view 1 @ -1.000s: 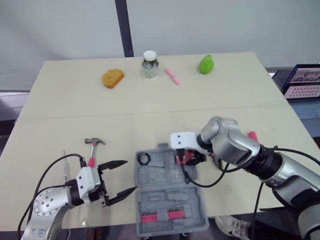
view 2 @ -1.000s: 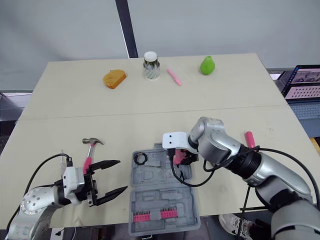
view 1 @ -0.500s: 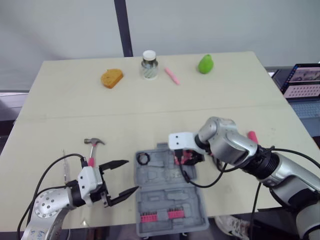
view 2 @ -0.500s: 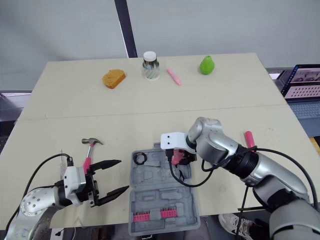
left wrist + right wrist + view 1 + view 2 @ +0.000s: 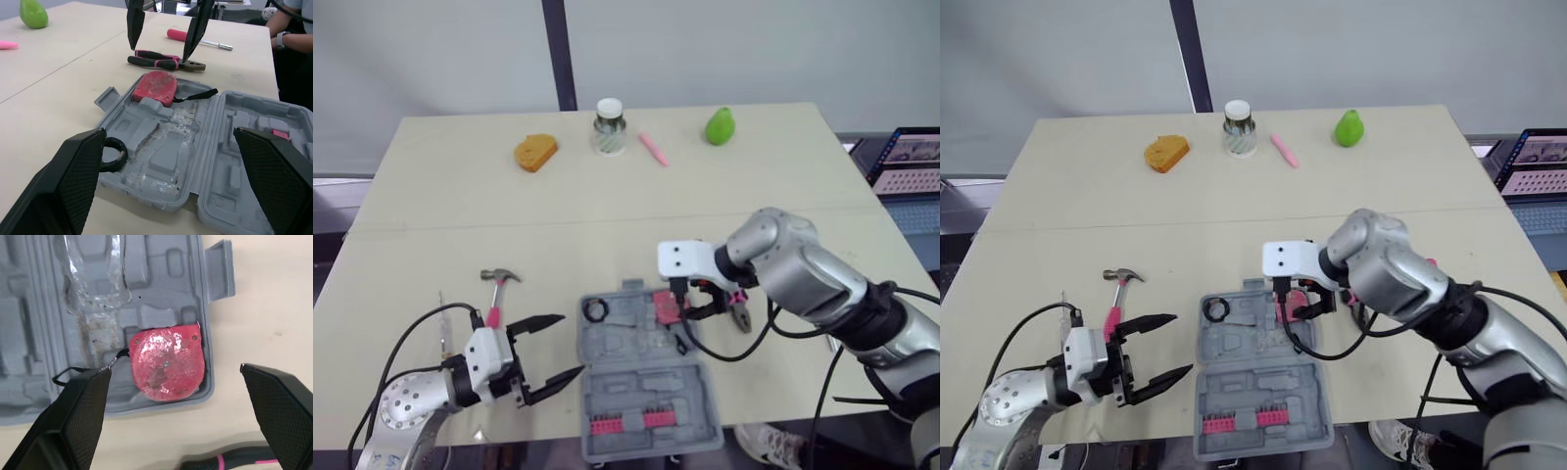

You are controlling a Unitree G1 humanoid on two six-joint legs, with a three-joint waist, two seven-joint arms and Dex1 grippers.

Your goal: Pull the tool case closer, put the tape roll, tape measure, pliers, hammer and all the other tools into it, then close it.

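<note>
my right pincer (image 5: 700, 309) hangs spread wide over the far right corner of the open tool case (image 5: 646, 377), pinching nothing; under it the red tape measure (image 5: 166, 363) lies in that corner pocket, tight against the case wall, its black strap trailing inward; the tape roll (image 5: 595, 310) sits in the far left corner of the same half; pink bits (image 5: 626, 423) line the near half, which reaches the front edge of the tabletop (image 5: 607, 196); the pliers (image 5: 740, 311) lie on the bare top just beside the case's right edge, apart from it; past them in the left wrist view is a pink-handled screwdriver (image 5: 195, 39); my left pincer (image 5: 570, 345) is spread too, empty, low over the tabletop with its tips near the case's left wall; the hammer (image 5: 496, 291) lies behind it, well clear of the case; a wide bare stretch runs from the case to the far edge, where an orange piece (image 5: 534, 152), a jar (image 5: 608, 125), a pink pen (image 5: 651, 149) and a green pear (image 5: 719, 125) stand in a row
</note>
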